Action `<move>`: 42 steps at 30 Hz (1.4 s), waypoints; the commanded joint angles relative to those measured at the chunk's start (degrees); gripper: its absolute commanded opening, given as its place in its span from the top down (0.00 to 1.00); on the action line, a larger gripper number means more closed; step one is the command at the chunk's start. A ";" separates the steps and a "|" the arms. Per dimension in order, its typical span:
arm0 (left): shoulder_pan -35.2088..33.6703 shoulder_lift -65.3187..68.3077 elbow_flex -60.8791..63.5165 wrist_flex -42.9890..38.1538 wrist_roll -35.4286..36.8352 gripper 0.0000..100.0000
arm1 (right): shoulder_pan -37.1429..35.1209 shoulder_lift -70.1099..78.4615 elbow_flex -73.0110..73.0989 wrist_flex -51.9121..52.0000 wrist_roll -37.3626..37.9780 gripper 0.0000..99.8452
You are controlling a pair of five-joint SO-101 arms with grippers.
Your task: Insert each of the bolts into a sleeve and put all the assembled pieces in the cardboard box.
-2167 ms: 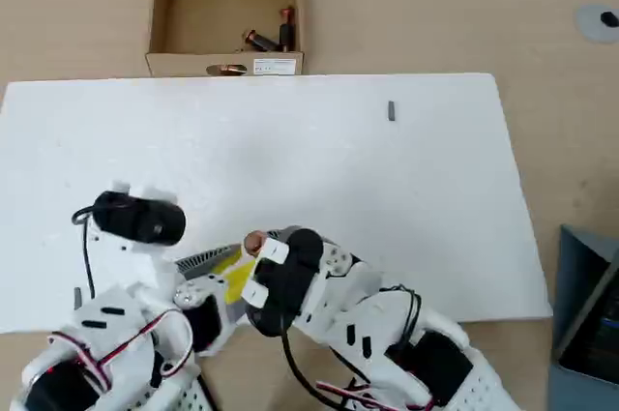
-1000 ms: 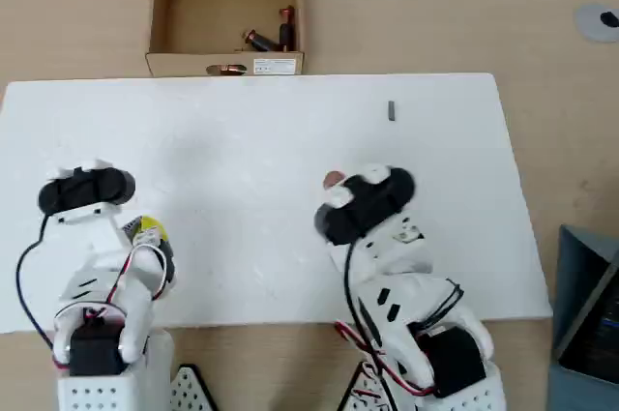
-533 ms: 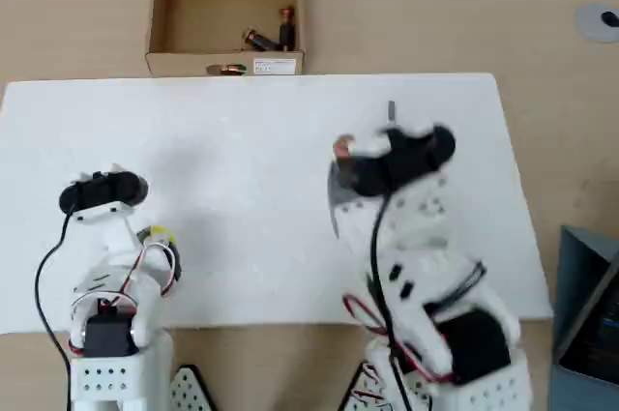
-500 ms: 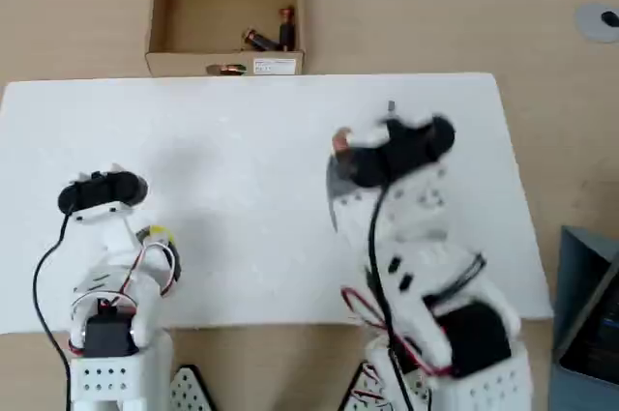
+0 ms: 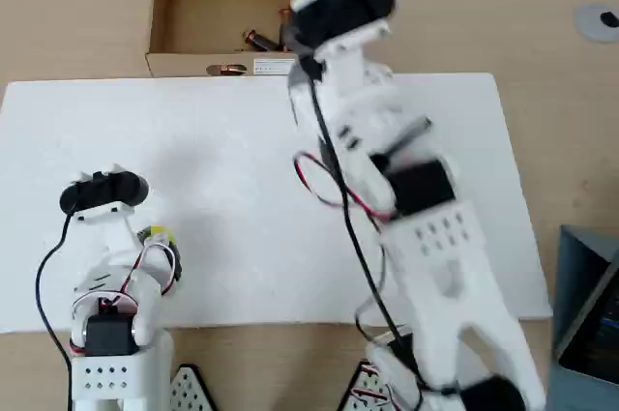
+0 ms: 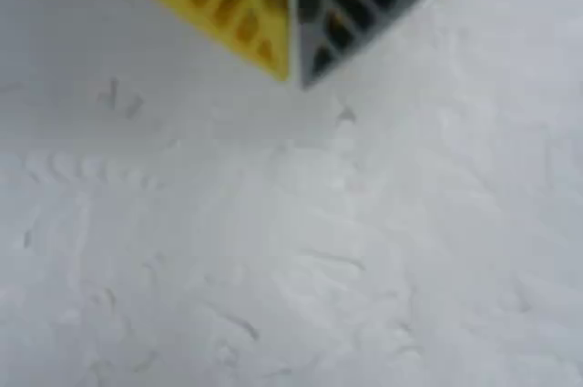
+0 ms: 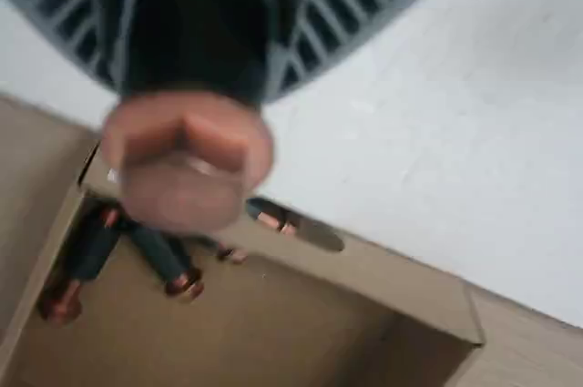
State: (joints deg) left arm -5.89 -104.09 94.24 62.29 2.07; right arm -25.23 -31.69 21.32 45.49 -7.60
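My right gripper (image 7: 196, 86) is shut on an assembled piece (image 7: 187, 155), a black sleeve with a copper bolt head sticking out. It hangs over the near right corner of the cardboard box (image 7: 364, 269). Several assembled pieces (image 7: 150, 259) lie in the box below it. From above, the right arm (image 5: 338, 10) stretches across the white mat to the box (image 5: 160, 5), where the pieces (image 5: 263, 39) sit by its right wall. My left gripper (image 6: 293, 64), yellow and grey fingers pressed together, hovers low over bare mat at the near left (image 5: 150, 235).
A copper-headed piece (image 5: 227, 70) lies against the box's front wall, inside it, seen through a hole in that wall. The white mat (image 5: 193, 140) covers most of the table. A grey bin (image 5: 585, 305) stands at the right edge and a small round object (image 5: 600, 19) at the far right.
The right arm has swung from the middle of the mat out to the box, carrying the assembled piece. The left arm has kept still over the last half second.
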 commanded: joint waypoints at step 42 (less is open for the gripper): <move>-0.53 -0.48 -0.18 -1.05 -0.09 1.00 | 2.59 88.40 -89.01 -5.45 26.29 0.85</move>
State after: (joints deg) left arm -6.07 -104.09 94.33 62.29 2.07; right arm -23.30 56.84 -61.85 38.37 18.42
